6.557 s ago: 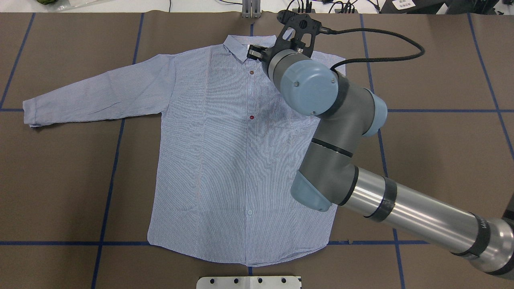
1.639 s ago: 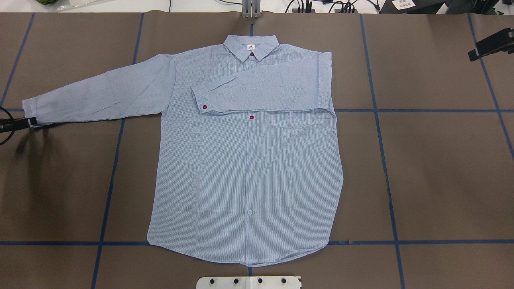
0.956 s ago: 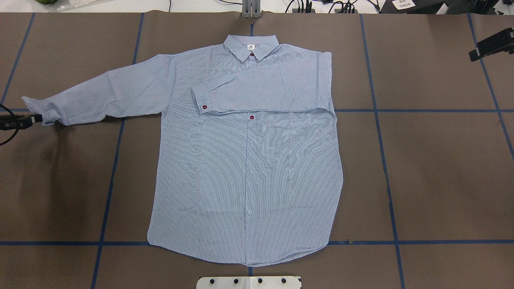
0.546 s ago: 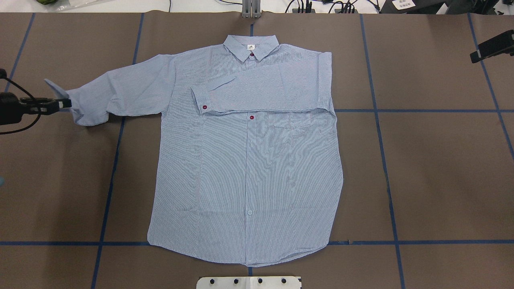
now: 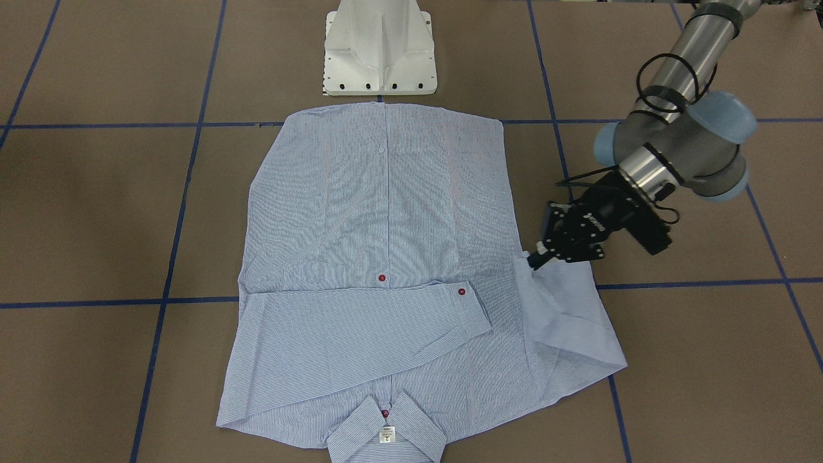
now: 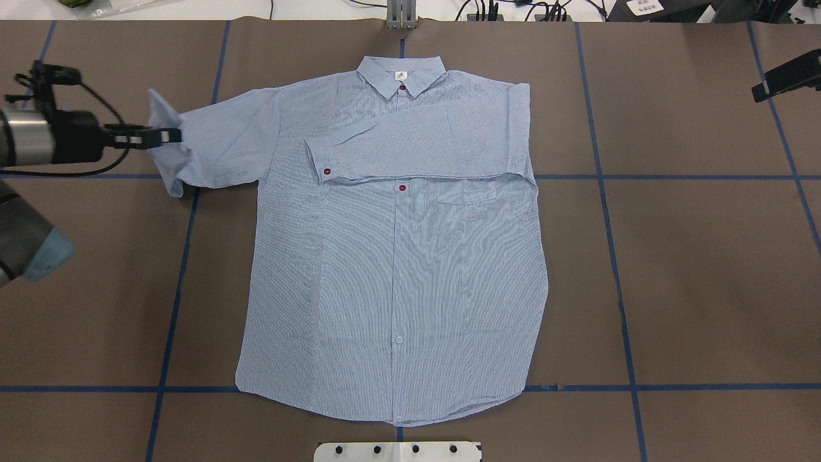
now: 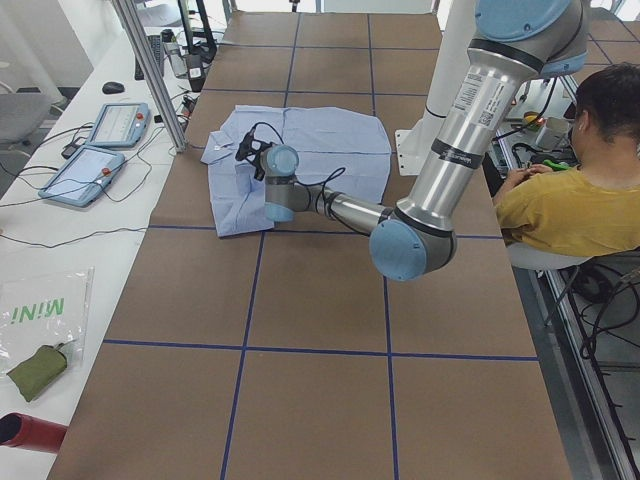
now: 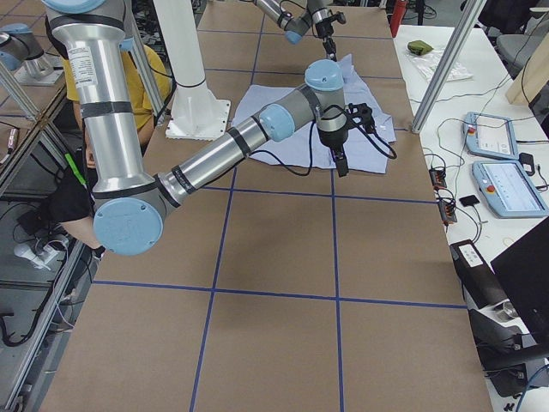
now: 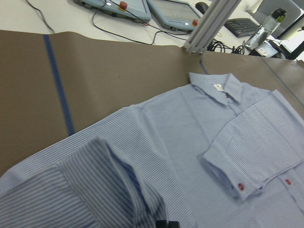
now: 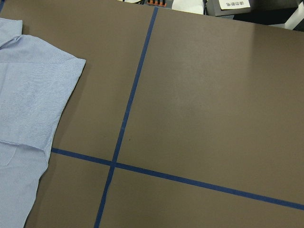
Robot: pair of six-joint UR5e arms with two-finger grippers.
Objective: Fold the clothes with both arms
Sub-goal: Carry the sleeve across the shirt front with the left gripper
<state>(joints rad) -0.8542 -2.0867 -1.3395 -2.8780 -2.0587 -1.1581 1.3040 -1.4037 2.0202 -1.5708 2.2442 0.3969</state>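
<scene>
The shirt (image 6: 391,256) is spread front-up on the brown table (image 6: 705,289), collar (image 6: 401,72) at the far edge from the robot, with one sleeve (image 6: 417,144) laid folded across the chest just below the collar. The left arm (image 5: 681,148) is stretched low over the table from the robot's left side, its forearm near level and its wrist bent so that the left gripper (image 6: 168,135) is aimed sideways at the shirt body. The fingers are pinched together on the cuff (image 6: 161,122) of the other sleeve (image 6: 218,144), which is lifted off the table and doubled back over itself, so that the cuff hangs just behind the fingertips and the shoulder lies just ahead of them. In the front-facing view the gripper (image 5: 540,255) is seen at the shirt's side edge. The right arm (image 8: 249,137) is held well clear on the other side; only part of its black end (image 6: 787,76) is seen from overhead, and whether its gripper is apart or together cannot be told.
</scene>
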